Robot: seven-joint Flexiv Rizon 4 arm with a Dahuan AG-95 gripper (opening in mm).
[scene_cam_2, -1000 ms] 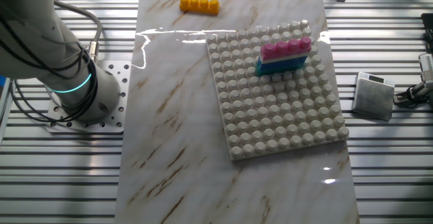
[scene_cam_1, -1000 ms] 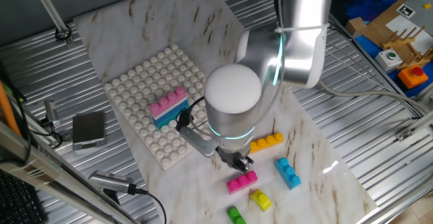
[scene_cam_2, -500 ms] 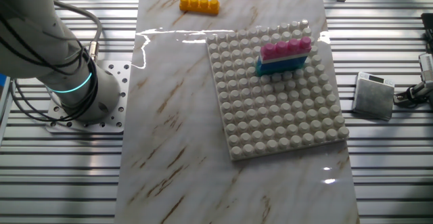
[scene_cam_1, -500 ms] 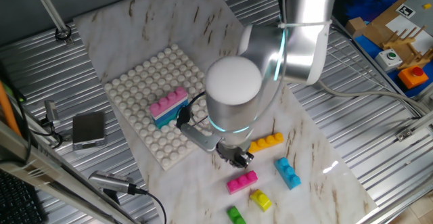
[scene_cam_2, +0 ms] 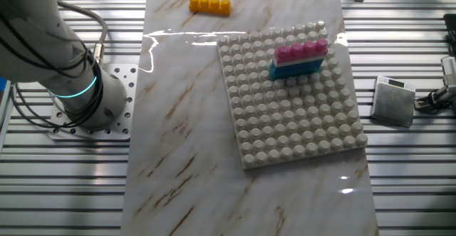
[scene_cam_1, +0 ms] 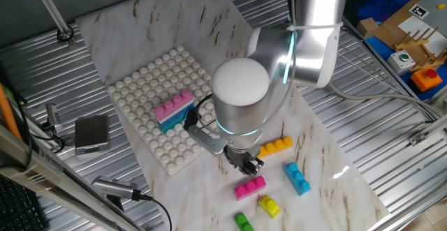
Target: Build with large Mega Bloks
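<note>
**The pincer hangs over the loose bricks**

The pincer (scene_cam_1: pixel 246 162) is small and dark, and it sits at the bottom of the big silver arm (scene_cam_1: pixel 241 98). It points down at the marble table top (scene_cam_1: pixel 160 21). I cannot tell if its two fingers are apart or together, because the arm hides most of them. No brick can be seen in its grip. The other fixed view does not show the pincer at all, only the arm's round base (scene_cam_2: pixel 71 86).

Just below the pincer lies the magenta brick (scene_cam_1: pixel 250 187). It is flat on the table and close to the pincer, not touching it. Just beside the pincer, on the side away from the white board, lies the orange bar (scene_cam_1: pixel 275 146). A bit further off on that same side is the blue brick (scene_cam_1: pixel 297 177). Past the magenta brick sit the yellow brick (scene_cam_1: pixel 269 205) and then the green brick (scene_cam_1: pixel 243 222), right at the picture's edge.

On the other side of the pincer is the big white studded baseplate (scene_cam_1: pixel 140 91). A pink bar (scene_cam_1: pixel 173 105) is stuck on top of white, blue and teal layers (scene_cam_1: pixel 174 118) there, well apart from the pincer. Beyond the baseplate, off the marble, rests a small grey box (scene_cam_1: pixel 91 133).
</note>
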